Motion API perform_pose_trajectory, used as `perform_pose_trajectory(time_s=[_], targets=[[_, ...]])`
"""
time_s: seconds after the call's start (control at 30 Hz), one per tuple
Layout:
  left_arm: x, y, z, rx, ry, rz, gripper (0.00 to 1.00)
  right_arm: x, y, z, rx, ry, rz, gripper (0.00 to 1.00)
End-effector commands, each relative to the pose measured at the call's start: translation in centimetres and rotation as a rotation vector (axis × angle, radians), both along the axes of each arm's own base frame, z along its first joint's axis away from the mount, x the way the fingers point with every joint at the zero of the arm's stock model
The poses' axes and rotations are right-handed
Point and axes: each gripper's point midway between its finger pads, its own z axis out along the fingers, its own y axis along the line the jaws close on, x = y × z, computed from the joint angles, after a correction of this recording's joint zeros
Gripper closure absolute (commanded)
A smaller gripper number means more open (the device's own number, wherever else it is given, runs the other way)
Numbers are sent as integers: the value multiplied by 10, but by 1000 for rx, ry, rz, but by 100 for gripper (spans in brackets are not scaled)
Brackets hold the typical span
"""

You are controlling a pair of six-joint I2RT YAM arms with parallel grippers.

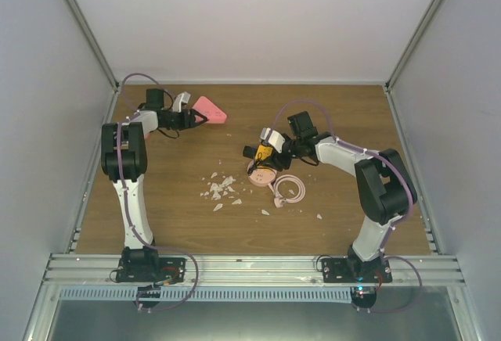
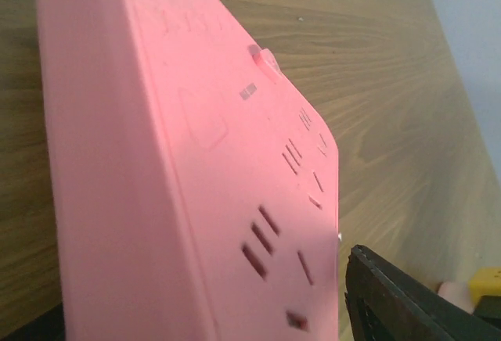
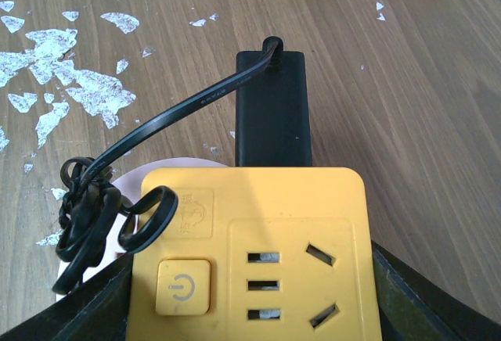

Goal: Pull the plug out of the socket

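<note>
The right end effector (image 1: 265, 152) is clamped on the yellow socket (image 3: 258, 255), one finger against each side, with the socket's face turned up toward the wrist camera. Just beyond the fingertips, the black plug (image 3: 274, 114) is seated in the socket's far side. Its black cable (image 3: 156, 126) leaves the plug's far end and runs back to a tangle left of the fingers. A pale disc (image 1: 262, 177) lies under the socket, and white flakes (image 3: 70, 83) are scattered on the counter (image 3: 391, 59) ahead and to the left.

The left end effector (image 1: 186, 116) is well apart from all this, at a pink power strip (image 2: 196, 161) that tilts up right in front of its camera. Only one finger (image 2: 407, 302) shows, beside the strip's edge, so I cannot tell whether that end effector is gripping or letting go.

The plug is not yet out. The step in hand looks like bracing the socket. The next move probably calls for the left end effector to close on the pink strip.

The right arm reaches inward with its elbow raised behind the wrist. The left arm rises from its base, then bends toward the strip.
</note>
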Motion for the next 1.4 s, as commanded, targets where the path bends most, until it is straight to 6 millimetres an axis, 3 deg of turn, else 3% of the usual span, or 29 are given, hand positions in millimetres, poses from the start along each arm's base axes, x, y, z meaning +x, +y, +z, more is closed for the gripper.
perform_pose_trajectory(time_s=[0.0,0.03,0.2,0.5,0.77,0.9,1.03,1.27,1.37], targets=[[14,3,6,74,-56,18,29,-17,-10,-31,-67,105,5,94],[15,5,6,98,-64,23,21,-17,-10,-31,-67,106,7,94],[16,10,17,199,-112,27,2,-19,-9,-31,-67,104,15,94],[6,18,42,327,-180,44,1,-24,-6,-33,-75,106,38,94],[-13,17,79,362,-271,9,1,-34,3,-31,-64,117,82,94],[-42,5,99,355,-344,-76,1,-45,12,-30,-52,127,131,94],[-82,-11,111,319,-433,-215,1,-58,20,-30,-53,130,188,93],[-159,-34,113,265,-587,-443,1,-85,30,-26,-35,149,306,91],[-195,-50,101,258,-630,-547,2,-94,34,-26,-35,152,345,91]])
